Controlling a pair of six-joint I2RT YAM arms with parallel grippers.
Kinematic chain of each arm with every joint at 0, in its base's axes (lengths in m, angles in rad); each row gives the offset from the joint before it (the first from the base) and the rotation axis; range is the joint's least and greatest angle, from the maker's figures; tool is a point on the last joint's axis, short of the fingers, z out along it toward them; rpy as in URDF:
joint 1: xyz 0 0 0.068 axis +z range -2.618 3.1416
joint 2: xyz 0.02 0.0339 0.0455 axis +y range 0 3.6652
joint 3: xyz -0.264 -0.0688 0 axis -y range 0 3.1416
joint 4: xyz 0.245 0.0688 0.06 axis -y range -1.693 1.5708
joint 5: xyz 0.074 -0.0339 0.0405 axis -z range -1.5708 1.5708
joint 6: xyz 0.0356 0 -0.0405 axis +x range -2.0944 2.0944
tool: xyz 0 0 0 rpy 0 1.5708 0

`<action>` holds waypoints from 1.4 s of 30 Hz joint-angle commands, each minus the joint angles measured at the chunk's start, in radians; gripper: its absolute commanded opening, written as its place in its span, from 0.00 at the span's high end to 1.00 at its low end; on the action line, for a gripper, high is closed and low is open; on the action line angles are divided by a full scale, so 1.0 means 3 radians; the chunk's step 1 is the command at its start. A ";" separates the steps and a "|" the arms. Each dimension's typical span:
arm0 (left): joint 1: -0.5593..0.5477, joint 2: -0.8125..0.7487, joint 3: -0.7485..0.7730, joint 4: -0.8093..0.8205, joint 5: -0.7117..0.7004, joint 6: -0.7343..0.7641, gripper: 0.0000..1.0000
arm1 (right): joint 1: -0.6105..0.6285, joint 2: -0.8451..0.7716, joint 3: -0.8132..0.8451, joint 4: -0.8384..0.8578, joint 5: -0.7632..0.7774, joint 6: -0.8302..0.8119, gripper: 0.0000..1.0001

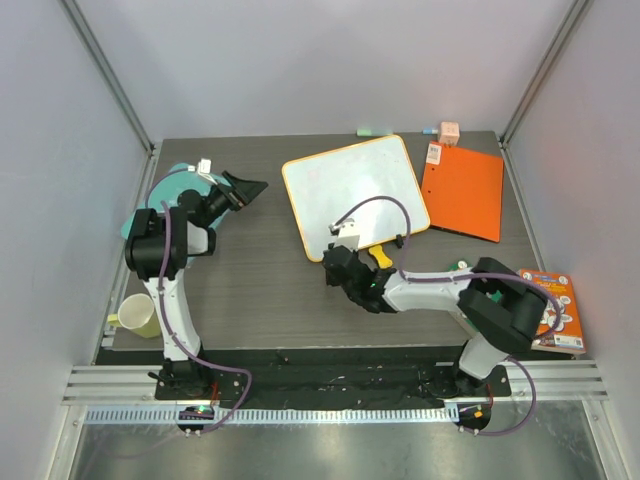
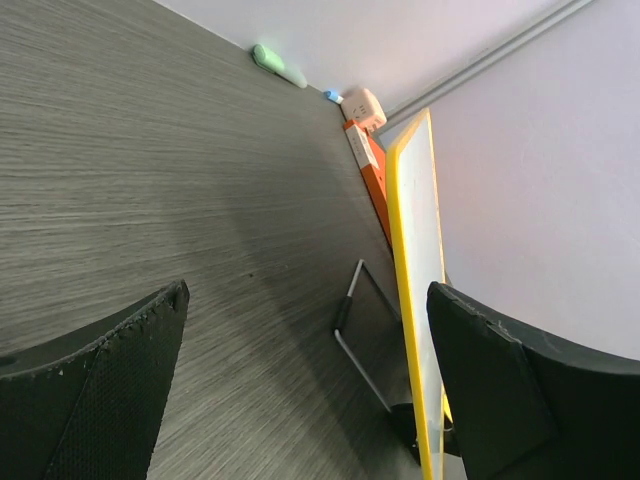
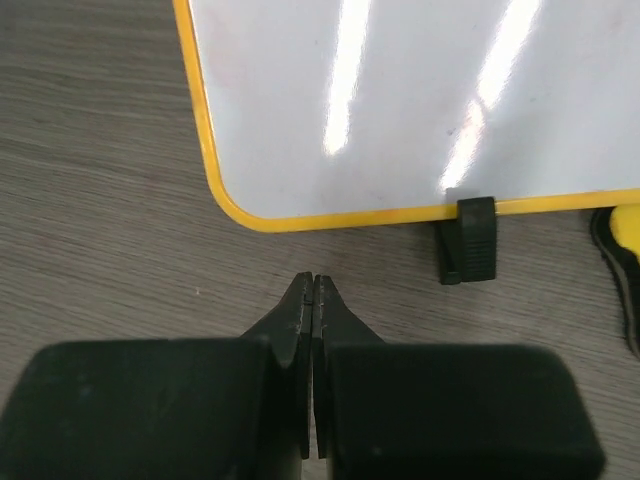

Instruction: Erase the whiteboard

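The whiteboard (image 1: pixel 355 195), white with a yellow rim, stands tilted on a wire stand at the table's middle back; its face shows no writing. My right gripper (image 1: pixel 333 262) is shut and empty, low over the table just in front of the board's near-left corner. In the right wrist view the board (image 3: pixel 420 100) fills the top, with my shut gripper (image 3: pixel 315 283) a little short of its rim. My left gripper (image 1: pixel 245 187) is open and empty, left of the board. In the left wrist view the board (image 2: pixel 415 250) shows edge-on with its wire stand (image 2: pixel 365 335), and the open gripper (image 2: pixel 308 292) faces it.
An orange folder (image 1: pixel 462 193) lies right of the board. A yellow and black object (image 1: pixel 381 257) lies by the board's near edge. A teal sheet (image 1: pixel 165 190), a mug (image 1: pixel 135 315), a book (image 1: pixel 560 310), a pink box (image 1: pixel 449 131) and a green marker (image 1: pixel 368 131) ring the table.
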 commanded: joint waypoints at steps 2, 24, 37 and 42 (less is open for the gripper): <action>-0.0014 -0.0074 0.0012 0.0682 -0.0136 0.0108 0.00 | -0.0004 -0.0713 -0.0271 0.0163 0.0359 -0.0041 0.99; -0.0484 -0.1137 -0.0264 -0.1817 -0.2294 0.1544 0.00 | -0.0060 -0.0229 -0.0267 -0.0328 0.1306 0.0215 0.99; -0.0919 -0.1347 -0.0126 -0.2360 -0.3307 0.2092 0.00 | -0.0086 0.0451 0.0071 0.0101 0.1005 0.0036 0.99; -0.1031 -0.1373 -0.0100 -0.2396 -0.3420 0.2240 0.00 | -0.0086 0.0630 0.0270 0.0152 0.0760 -0.0041 0.99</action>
